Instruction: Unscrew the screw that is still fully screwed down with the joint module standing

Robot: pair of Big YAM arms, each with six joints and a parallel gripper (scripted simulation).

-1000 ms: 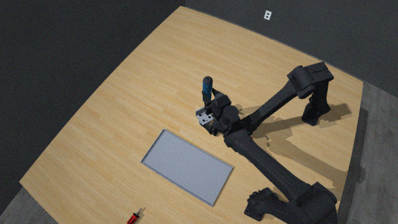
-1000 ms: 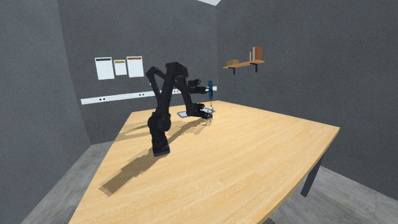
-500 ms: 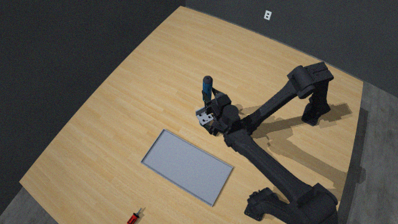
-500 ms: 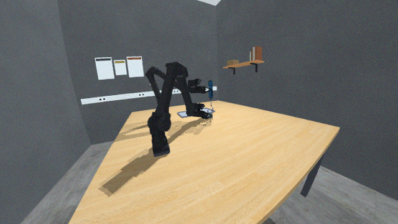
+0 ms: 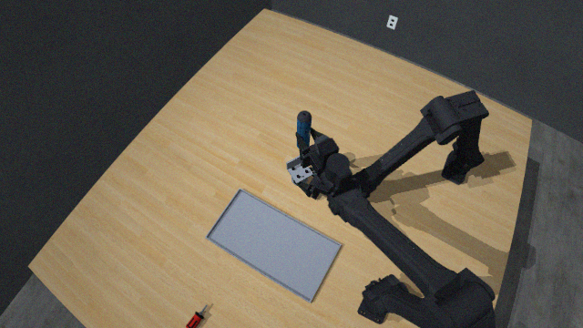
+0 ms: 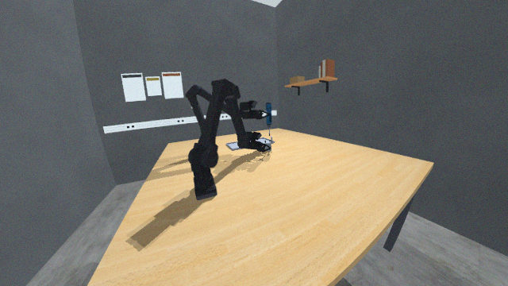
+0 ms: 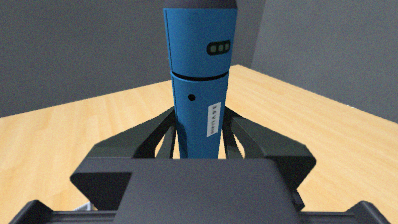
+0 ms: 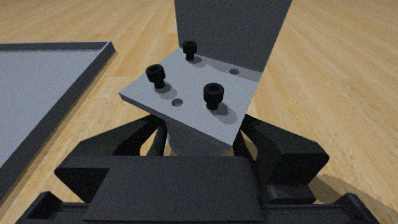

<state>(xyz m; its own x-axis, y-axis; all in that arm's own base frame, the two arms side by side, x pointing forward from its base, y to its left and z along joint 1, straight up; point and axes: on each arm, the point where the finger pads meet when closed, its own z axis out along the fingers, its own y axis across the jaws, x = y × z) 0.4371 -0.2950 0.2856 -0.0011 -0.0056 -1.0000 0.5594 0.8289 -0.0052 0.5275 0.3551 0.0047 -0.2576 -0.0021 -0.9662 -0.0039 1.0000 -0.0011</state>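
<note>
My left gripper is shut on the dark blue electric screwdriver, which hangs upright, bit down, its tip a little above the bracket. My right gripper is shut on the joint module, a grey cylinder mostly hidden under the bracket. On the bracket's flat plate, three black socket screws stand raised: front right, left and back. Two holes show no screw.
The shallow grey tray lies beside the module. A red screwdriver lies at the bottom edge of the top view. Both arms reach in close together, the left gripper above the right one. The bracket's upright plate rises behind the screws.
</note>
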